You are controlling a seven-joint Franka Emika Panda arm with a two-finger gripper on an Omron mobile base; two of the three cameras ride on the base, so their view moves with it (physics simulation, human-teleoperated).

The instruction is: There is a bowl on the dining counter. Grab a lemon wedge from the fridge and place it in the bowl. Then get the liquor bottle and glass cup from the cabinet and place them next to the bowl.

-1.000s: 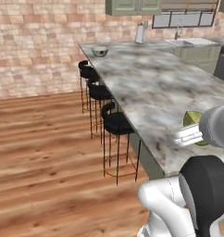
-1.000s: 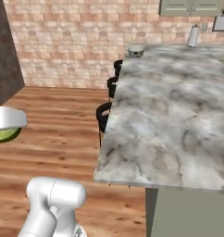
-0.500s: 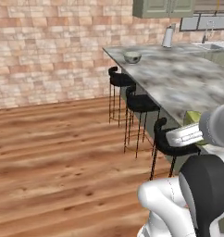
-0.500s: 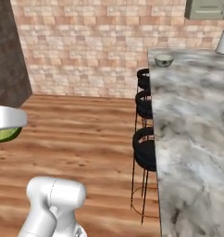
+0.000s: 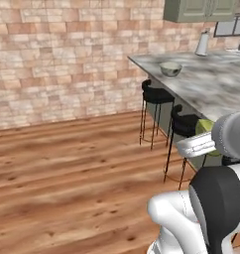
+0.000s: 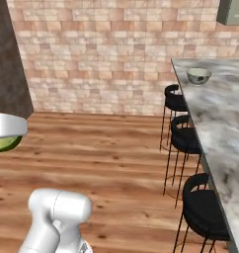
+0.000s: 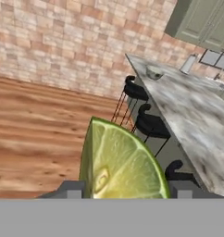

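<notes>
Brick wall (image 5: pixel 67 64) ahead of the claw, wood floor (image 5: pixel 77 178) below, black stools (image 6: pixel 183 141) beside marble counter (image 6: pixel 222 118).

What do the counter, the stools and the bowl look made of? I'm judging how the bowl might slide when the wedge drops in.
The counter looks like polished marble or granite: mottled grey-white veining. The stools seem to be black metal: thin dark legs, padded-looking black seats. The bowl looks glazed ceramic or metal, pale grey with a soft sheen; too small to settle.

lemon wedge (image 7: pixel 122 162) gripped between the jaws, bowl (image 7: pixel 154 73) far off.
</notes>
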